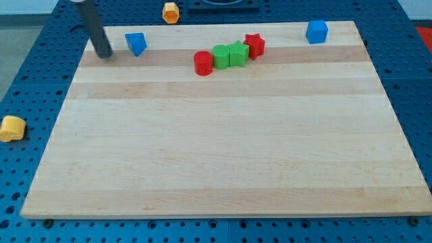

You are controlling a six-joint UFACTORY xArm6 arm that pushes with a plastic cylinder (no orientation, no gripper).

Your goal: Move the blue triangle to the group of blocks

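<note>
The blue triangle (136,44) lies near the top left of the wooden board (223,148). My tip (104,55) rests on the board just to the triangle's left, a small gap apart. The group of blocks sits at the top middle: a red cylinder (203,63), a green block (221,57), a second green block (237,53) and a red star (254,45), touching in a slanted row. The triangle is well to the left of the group.
A blue cube (316,32) stands near the board's top right corner. An orange block (171,12) lies off the board at the view's top. A yellow block (11,127) lies off the board at the view's left.
</note>
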